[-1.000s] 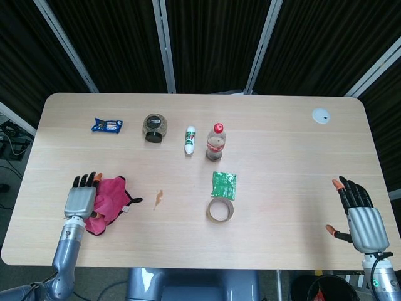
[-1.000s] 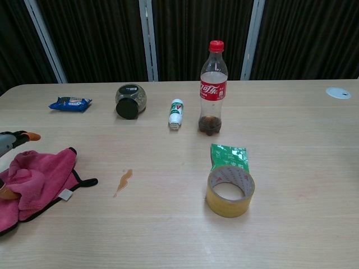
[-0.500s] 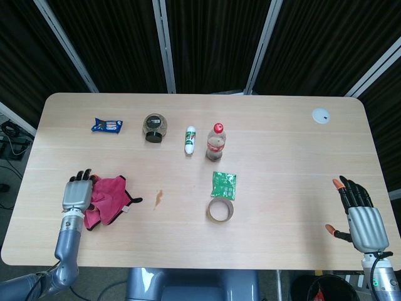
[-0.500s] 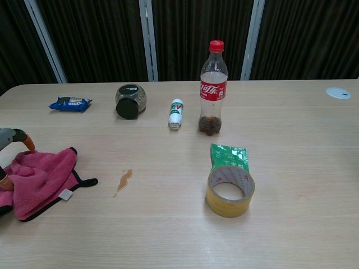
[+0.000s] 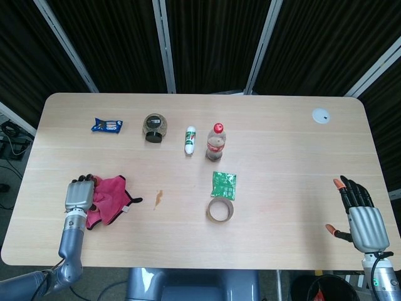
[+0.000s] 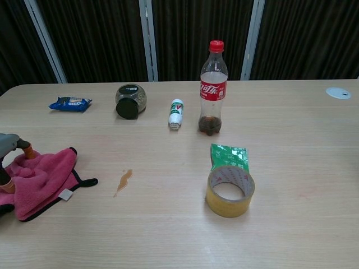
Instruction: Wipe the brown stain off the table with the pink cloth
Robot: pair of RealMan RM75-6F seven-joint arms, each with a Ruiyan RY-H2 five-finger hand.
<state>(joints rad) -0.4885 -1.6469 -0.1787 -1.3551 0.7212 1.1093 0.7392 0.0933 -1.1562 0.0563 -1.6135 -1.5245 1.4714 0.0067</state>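
Observation:
The pink cloth lies bunched near the table's left front edge, also in the chest view. My left hand rests on its left side with fingers curled down into the fabric, pinching it against the thumb; the chest view shows only the hand's edge. The brown stain is a small streak on the wood just right of the cloth, a short way from its black-trimmed corner. My right hand hovers at the table's right front edge, fingers spread, holding nothing.
A tape roll and a green packet lie right of the stain. Behind stand a cola bottle, a small white bottle, a dark jar and a blue snack pack. A white disc sits far right.
My left hand's fingers have curled from stretched over the cloth down into it, bunching the fabric's left side. The right hand has not moved.

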